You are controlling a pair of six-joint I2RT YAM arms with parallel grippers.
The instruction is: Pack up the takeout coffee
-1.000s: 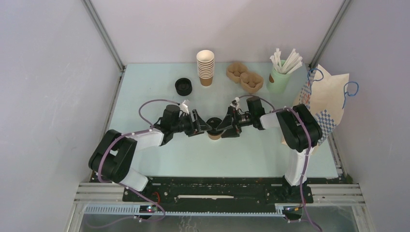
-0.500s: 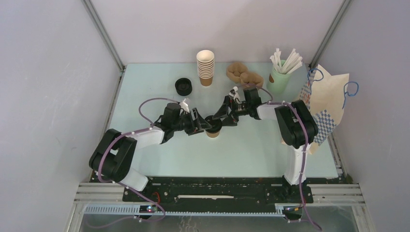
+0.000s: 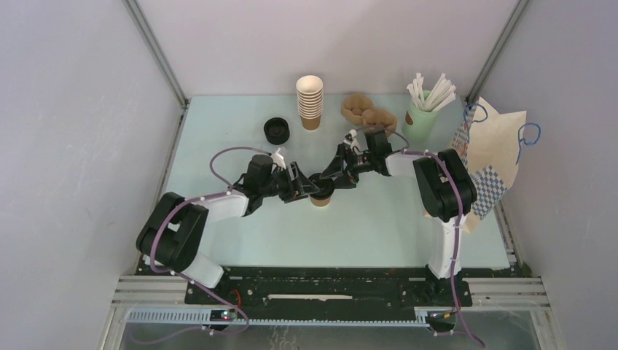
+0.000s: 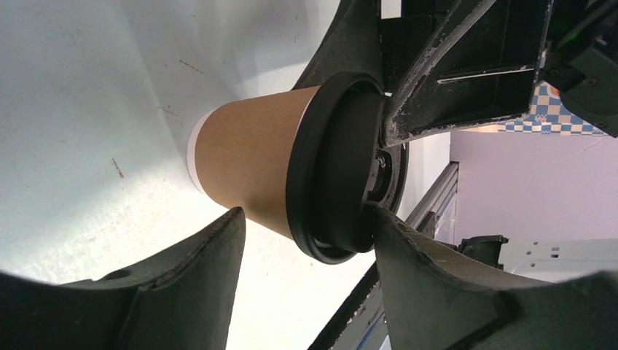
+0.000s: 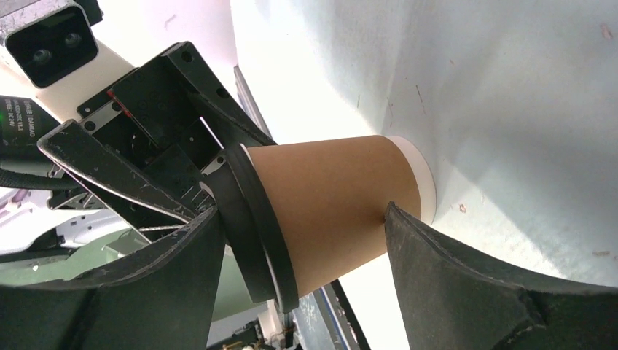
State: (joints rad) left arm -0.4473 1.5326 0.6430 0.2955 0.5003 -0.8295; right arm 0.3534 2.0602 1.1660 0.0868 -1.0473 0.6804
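The takeout coffee [image 3: 321, 200] is a brown kraft cup with a black lid [image 3: 320, 187]. It stands upright at mid-table between both grippers. My left gripper [image 3: 306, 188] is open and turned on edge. In the left wrist view [image 4: 306, 219] one finger touches the lid [image 4: 335, 168] top and the other sits beside the cup [image 4: 248, 157] wall. My right gripper [image 3: 337, 175] is open on the cup's other side. In the right wrist view [image 5: 299, 215] its lower finger touches the cup [image 5: 335, 204] near the base and the upper one is level with the lid [image 5: 251, 219].
A stack of kraft cups [image 3: 310, 102] and a black lid stack [image 3: 277, 130] stand at the back. A pulp cup tray [image 3: 364, 113] lies behind the right arm. A pale green cup with straws [image 3: 421, 117] and a paper bag [image 3: 492, 149] are at the right.
My right gripper has moved toward the far side. The cup and my left gripper have barely moved.
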